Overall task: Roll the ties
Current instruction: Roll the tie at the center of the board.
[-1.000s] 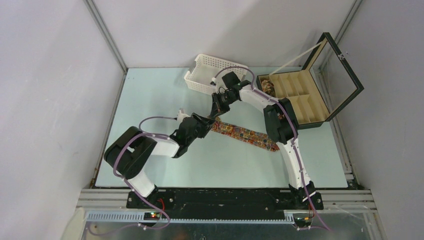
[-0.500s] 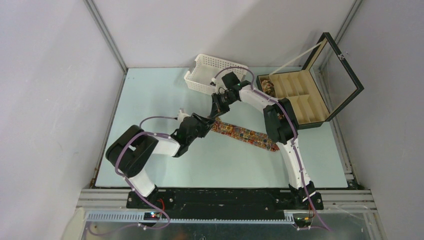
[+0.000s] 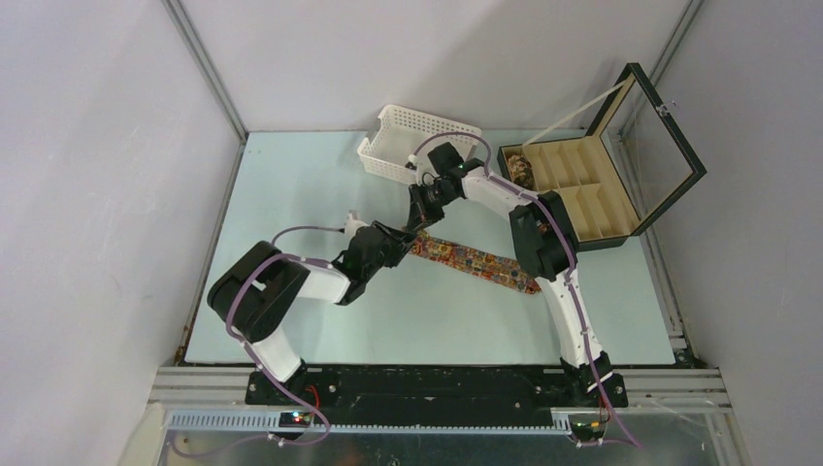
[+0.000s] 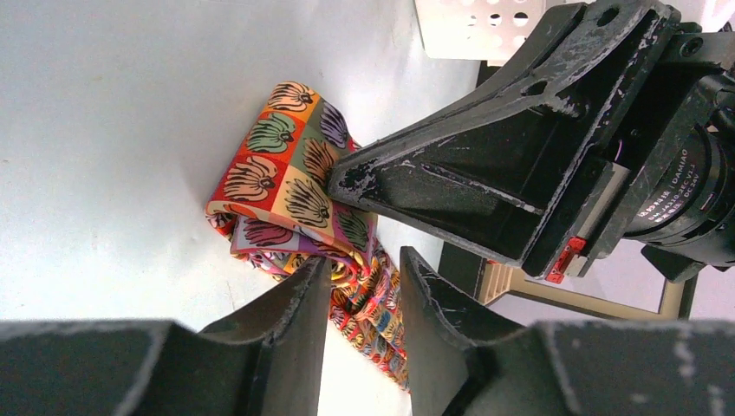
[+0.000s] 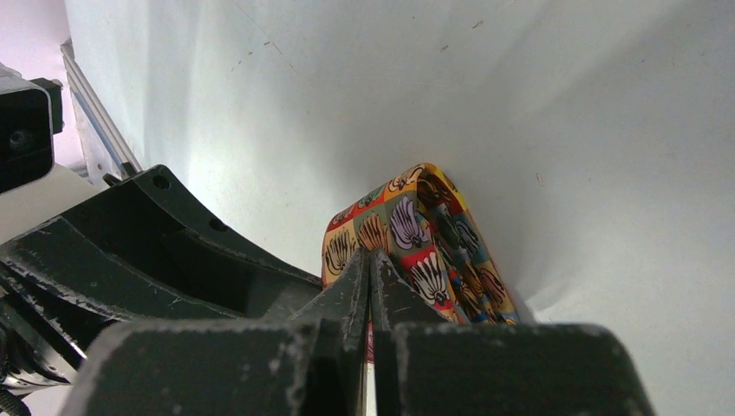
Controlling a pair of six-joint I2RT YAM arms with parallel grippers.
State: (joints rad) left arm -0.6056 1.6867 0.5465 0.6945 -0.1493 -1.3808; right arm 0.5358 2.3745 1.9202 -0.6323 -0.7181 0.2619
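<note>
Pale green table [image 3: 320, 194], grey walls all round, and we're right in the middle of it, where both arms meet over the tie [image 3: 476, 260]. It lies as a flat strip slanting across the table's centre, its far-left end folded over into a small thick bundle. The right gripper [image 5: 370, 256] has its fingers clamped tight together, tips pressed onto that folded end; whether a layer of cloth is nipped between them, we can't tell. The left gripper [image 4: 360, 286] comes in from the opposite side with its fingers parted, a gap between them and patterned fabric showing through it, just beside the fold. Beyond, a white perforated basket [image 3: 412, 131] sits at the table's far edge, and the black compartmented box [image 3: 582, 199] stands open at far right with a coiled tie [image 3: 519, 168] in its end compartment.
</note>
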